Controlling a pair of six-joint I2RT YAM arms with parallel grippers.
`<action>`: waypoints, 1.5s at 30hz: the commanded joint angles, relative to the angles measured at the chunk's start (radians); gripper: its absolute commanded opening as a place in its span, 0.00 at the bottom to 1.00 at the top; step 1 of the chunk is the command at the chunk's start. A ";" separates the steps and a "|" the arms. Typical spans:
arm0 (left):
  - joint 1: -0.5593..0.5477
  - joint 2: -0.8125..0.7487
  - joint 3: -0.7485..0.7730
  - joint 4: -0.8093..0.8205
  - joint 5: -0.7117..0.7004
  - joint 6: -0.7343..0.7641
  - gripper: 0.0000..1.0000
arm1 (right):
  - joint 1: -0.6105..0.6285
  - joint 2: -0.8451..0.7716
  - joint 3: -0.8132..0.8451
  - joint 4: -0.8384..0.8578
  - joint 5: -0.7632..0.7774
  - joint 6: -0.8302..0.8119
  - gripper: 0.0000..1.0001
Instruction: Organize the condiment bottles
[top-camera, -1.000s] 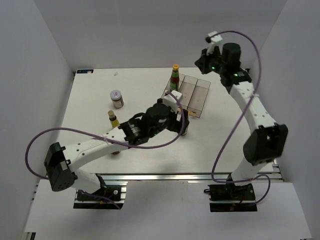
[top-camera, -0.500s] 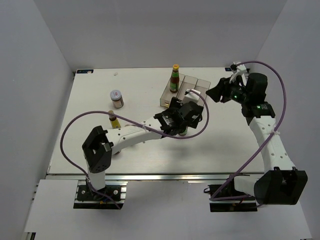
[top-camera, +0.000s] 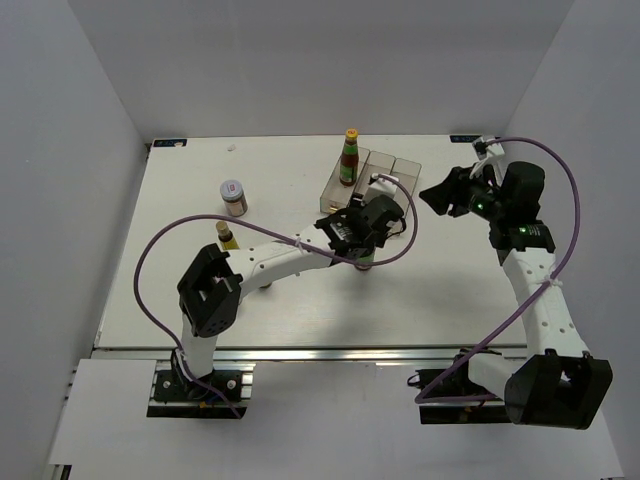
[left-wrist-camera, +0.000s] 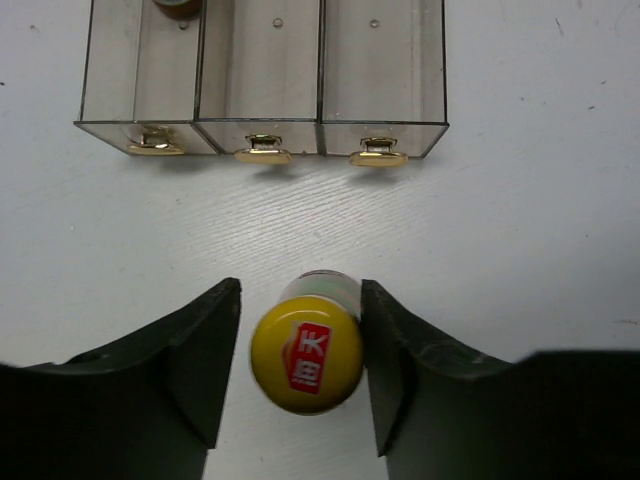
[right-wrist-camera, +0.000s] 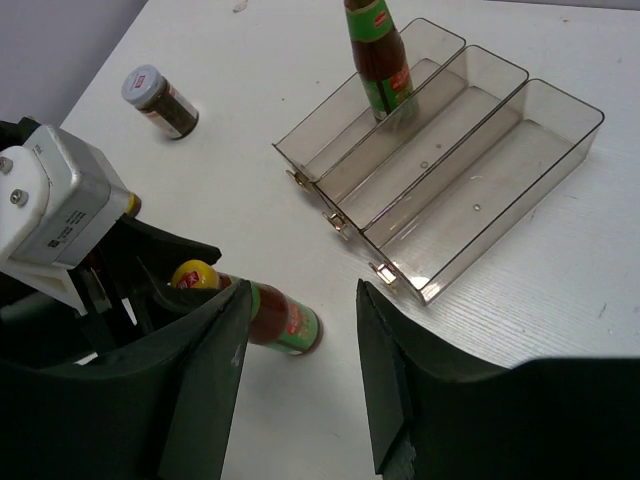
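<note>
A red sauce bottle (left-wrist-camera: 305, 355) with a yellow cap stands on the table just in front of the clear tray (left-wrist-camera: 260, 75). My left gripper (left-wrist-camera: 300, 288) is open around it. The right finger (left-wrist-camera: 400, 370) touches the bottle, and a thin gap shows at the left finger. A second red sauce bottle (top-camera: 349, 160) stands near the middle of the tray's left compartment (right-wrist-camera: 350, 110). A white-lidded jar (top-camera: 233, 197) and a slim yellow-brown bottle (top-camera: 226, 237) stand at the left. My right gripper (right-wrist-camera: 302, 290) hangs open and empty, high to the right of the tray.
The tray's middle and right compartments (right-wrist-camera: 480, 170) hold nothing. Three gold handles (left-wrist-camera: 262, 152) line the tray's near end. The left arm (top-camera: 280, 265) stretches across the table's middle, with its cable looping over it.
The right arm swung down from the back to the tray's right side and its gripper opened. The left arm reached further right and its jaws narrowed around the bottle.
</note>
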 joint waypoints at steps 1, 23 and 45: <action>0.010 -0.039 0.001 0.016 0.031 -0.009 0.59 | -0.029 -0.028 -0.009 0.050 -0.031 0.018 0.52; 0.183 -0.069 0.287 -0.001 0.178 0.079 0.00 | -0.098 -0.048 -0.091 0.066 -0.071 -0.057 0.46; 0.339 0.224 0.542 0.169 0.163 0.253 0.00 | -0.098 -0.031 -0.110 0.080 -0.112 -0.062 0.44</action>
